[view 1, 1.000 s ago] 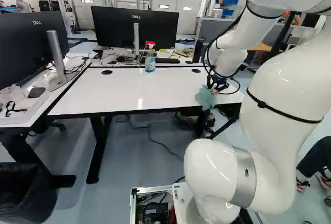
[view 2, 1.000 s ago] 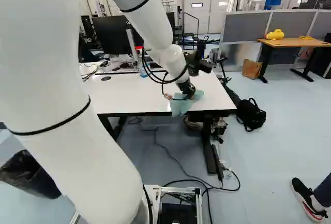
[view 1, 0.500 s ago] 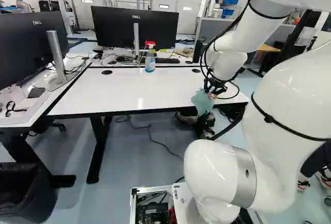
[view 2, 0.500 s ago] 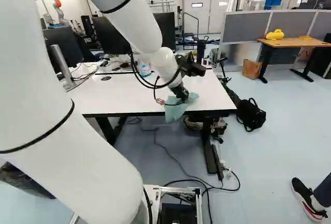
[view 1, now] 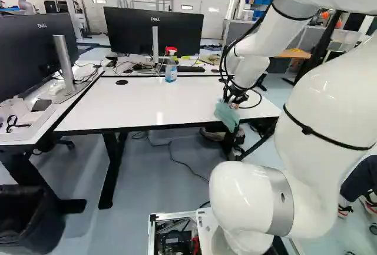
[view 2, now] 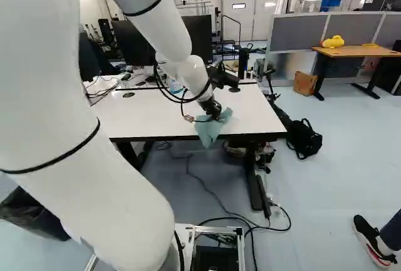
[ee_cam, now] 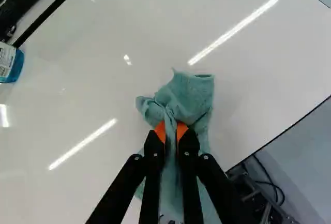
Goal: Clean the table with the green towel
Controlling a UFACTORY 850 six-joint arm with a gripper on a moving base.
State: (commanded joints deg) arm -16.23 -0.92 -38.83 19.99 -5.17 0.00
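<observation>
While we hold our white arm out over the glossy white rectangular table (view 1: 141, 100), our black two-finger gripper (view 1: 237, 96) pinches a crumpled teal-green cloth towel (view 1: 226, 115) near the table's front edge. In the wrist view, both orange pads (ee_cam: 160, 131) of the gripper (ee_cam: 171, 131) press on a gathered fold from two sides; the loose folds spread ahead of and beneath the fingers. In both base views, we see the cloth's lower part hanging over that edge.

Just inside the table's far edge, we see a clear plastic spray bottle (view 1: 171, 71) with blue liquid inside and a red and white trigger head. At the left of the left base view, a black bin (view 1: 29, 214) stands on the floor, its contents too dark for us to tell. At the foot of that view, an open metal-framed box (view 1: 172, 215) holds black and red parts.

Smooth and shiny, the tabletop throws back pale streaks of light, and round black discs (view 1: 122, 82) sit in it. On the bottle, we make out a white label (ee_cam: 7, 60) with small print; a pale mark sits on the black-framed monitor (view 1: 154, 30) behind.
</observation>
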